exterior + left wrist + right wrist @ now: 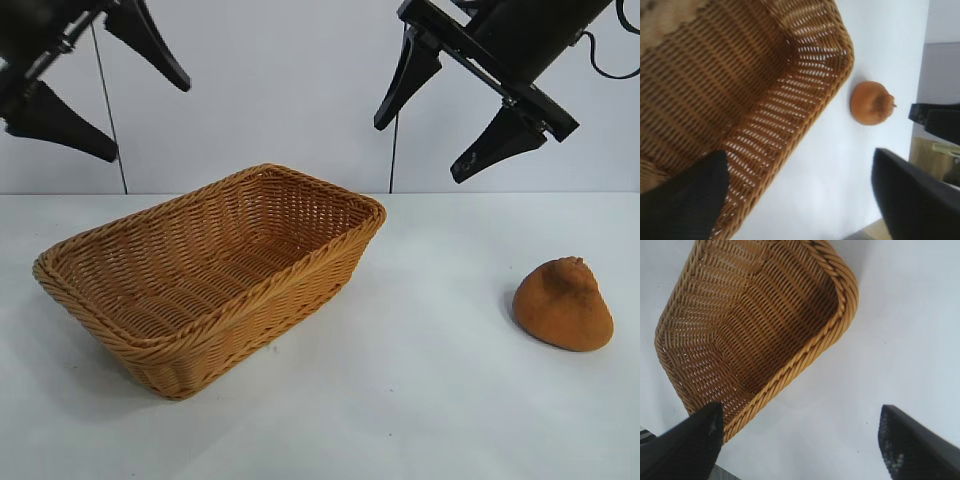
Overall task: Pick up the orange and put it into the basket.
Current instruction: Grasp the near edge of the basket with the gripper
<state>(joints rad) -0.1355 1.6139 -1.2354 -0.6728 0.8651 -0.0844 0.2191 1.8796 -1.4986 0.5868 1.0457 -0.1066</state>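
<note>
Nothing is done yet: the orange [563, 305] sits on the surface [420, 400], apart from the empty basket [330, 262]. The left gripper [110, 90] and right gripper [440, 135] hang up high, spread wide and grasping nothing.

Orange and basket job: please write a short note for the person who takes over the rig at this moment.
Left claw: open, empty, high above the basket's left end.
Right claw: open, empty, high above the table between the basket and the orange.
Orange: on the white table, to the right of the basket and apart from it, untouched.
Basket: upright on the table, nothing inside.
Done: nothing yet; no grasp has been made.
Left: bring a claw down over the orange, probably the right one as it is nearer, close on it, lift, carry it over the basket and release.
</note>
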